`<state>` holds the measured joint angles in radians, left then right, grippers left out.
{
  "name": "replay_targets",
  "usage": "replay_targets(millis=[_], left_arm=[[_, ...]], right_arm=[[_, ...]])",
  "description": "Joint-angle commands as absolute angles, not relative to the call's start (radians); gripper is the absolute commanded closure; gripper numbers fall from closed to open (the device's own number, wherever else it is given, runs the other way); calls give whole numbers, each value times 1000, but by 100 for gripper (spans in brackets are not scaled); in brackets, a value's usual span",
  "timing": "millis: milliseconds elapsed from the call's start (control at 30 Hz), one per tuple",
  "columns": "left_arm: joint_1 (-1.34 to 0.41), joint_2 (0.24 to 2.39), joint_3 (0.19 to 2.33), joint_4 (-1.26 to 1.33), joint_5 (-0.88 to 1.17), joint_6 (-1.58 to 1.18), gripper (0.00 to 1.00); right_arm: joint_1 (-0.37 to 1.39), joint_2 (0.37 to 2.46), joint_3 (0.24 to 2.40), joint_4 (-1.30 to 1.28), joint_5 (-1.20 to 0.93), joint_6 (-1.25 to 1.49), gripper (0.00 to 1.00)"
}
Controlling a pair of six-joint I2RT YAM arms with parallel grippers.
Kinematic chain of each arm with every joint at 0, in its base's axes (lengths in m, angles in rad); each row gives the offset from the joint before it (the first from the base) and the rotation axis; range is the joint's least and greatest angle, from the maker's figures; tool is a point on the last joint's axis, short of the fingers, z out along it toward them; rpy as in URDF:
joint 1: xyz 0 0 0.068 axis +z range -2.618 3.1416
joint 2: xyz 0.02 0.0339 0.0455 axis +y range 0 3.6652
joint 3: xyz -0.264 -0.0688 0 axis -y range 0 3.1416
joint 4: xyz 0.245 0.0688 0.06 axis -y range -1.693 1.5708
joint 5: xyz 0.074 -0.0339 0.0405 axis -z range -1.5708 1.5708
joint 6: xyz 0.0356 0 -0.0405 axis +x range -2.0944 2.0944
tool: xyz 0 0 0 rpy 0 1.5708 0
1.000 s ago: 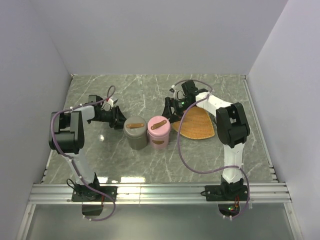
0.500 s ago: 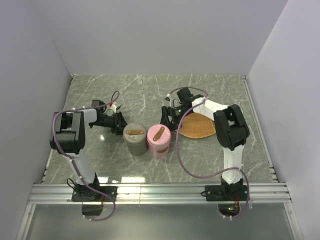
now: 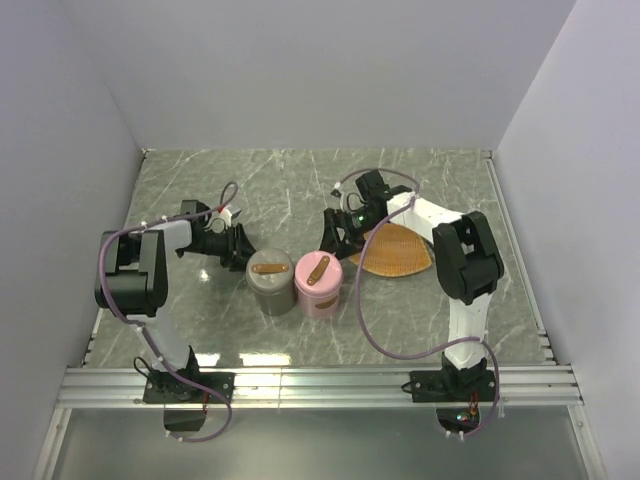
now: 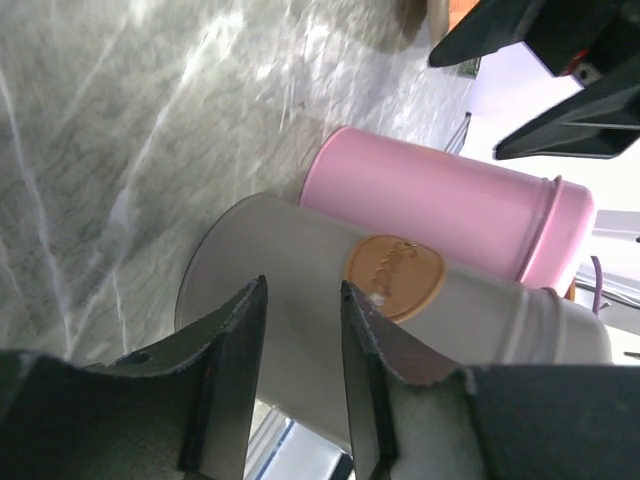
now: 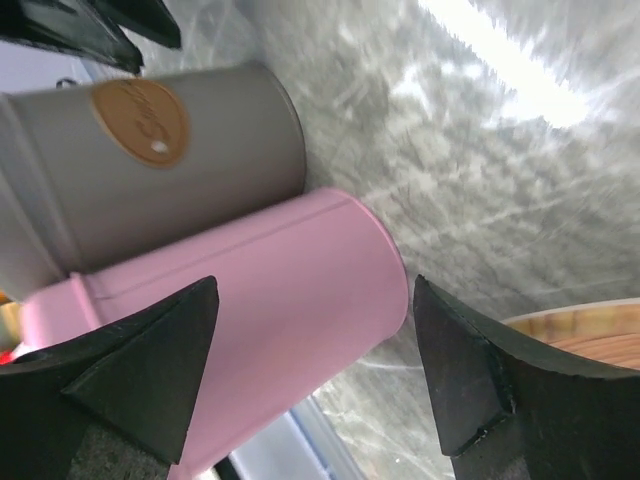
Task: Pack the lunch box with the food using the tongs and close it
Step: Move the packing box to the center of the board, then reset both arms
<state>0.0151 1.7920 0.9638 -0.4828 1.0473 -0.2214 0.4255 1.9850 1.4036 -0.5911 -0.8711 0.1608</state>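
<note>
Both empty: left gripper (image 3: 242,249) slightly parted near grey canister (image 3: 270,287), right gripper (image 3: 334,237) wide near pink canister (image 3: 318,287)

Your grey tin (image 3: 268,283) and pink tin (image 3: 318,283) have slid toward the arm bases within a second; left gripper (image 3: 240,250) and right gripper (image 3: 333,238) followed.

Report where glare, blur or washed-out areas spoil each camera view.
Top external: sharp, evenly lit, pale reflections on the table near its front edge. Left wrist: grey canister crisp, background at top right washed out. Right wrist: table blurred, white glare streak across the table.
</note>
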Motion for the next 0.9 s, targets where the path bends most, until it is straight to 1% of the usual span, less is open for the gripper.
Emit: replay_targets(millis=[0,67,167,367,400,467,533,567,600,667,700,733,867], left_arm=[[24,1717,1022,-443,1042,-210,58],[34,1698,1058,-425,1034,-224,58],[35,1713,1133,-484,1014,-196,59],[60,1701,1146,-446,999,-212,56],[61,1697,1150,-439,1014,-212,52],[63,1637,1166,-408,993,-206,47],[63,1576,1173,-356,925,-193,40],[63,1512,1178,-344,901,-190,36],[63,1482,1186,-342,879,-183,28],[63,1401,1218,-348,822,-164,22],[63,1378,1229,-356,799,-160,6],[61,1355,1253,-385,743,-150,1],[63,1266,1287,-474,605,-129,1]], right_arm=[[414,1887,1508,-589,-838,138,14],[393,1882,1541,-594,-825,141,13],[364,1882,1603,-595,-811,149,13],[269,1856,1686,-583,-828,161,12],[243,1845,1686,-568,-839,169,12],[219,1786,1663,-534,-853,179,11],[184,1734,1641,-485,-842,187,9],[172,1689,1637,-482,-838,184,7],[163,1668,1635,-491,-831,169,5],[141,1600,1625,-505,-809,144,4],[138,1574,1614,-509,-795,134,1],[132,1548,1599,-511,-781,111,0],[123,1396,1469,-525,-709,58,0]])
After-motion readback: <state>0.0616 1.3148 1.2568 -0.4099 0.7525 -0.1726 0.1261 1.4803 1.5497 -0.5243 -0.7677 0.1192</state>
